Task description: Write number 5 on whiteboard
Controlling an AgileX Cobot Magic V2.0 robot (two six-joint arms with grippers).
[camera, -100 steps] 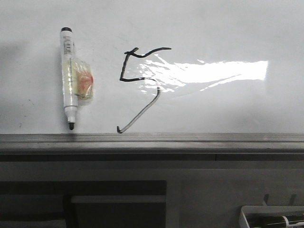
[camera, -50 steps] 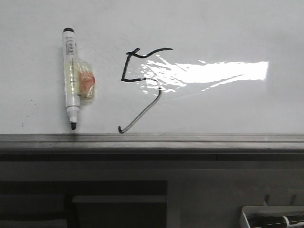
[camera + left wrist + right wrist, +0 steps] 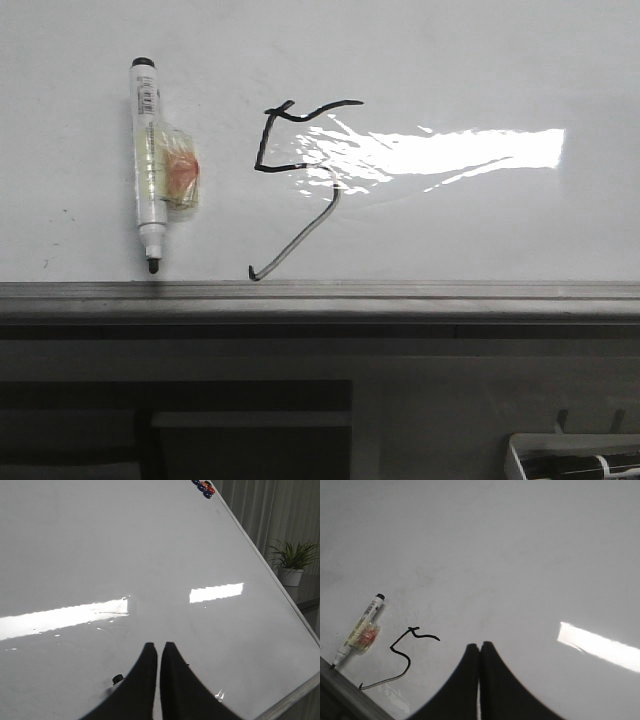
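Left end effector [image 3: 159, 652]: black fingers pressed together, empty, above large glossy white whiteboard [image 3: 150, 545]. Right end effector [image 3: 479, 652]: likewise closed, empty. Thin black hand-drawn number 5 [image 3: 295, 180] on board, beside white marker pen [image 3: 148, 165] lying uncapped. Judgement: writing step complete; next move likely retract arms.

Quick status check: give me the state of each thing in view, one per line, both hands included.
number 5: drawn on the board, tail hooking just above the rail.
whiteboard: marked with the figure, glare across it.
marker: uncapped, lying on the board, tip by the rail, held by neither hand.
left hand: shut, empty.
right hand: shut, empty.
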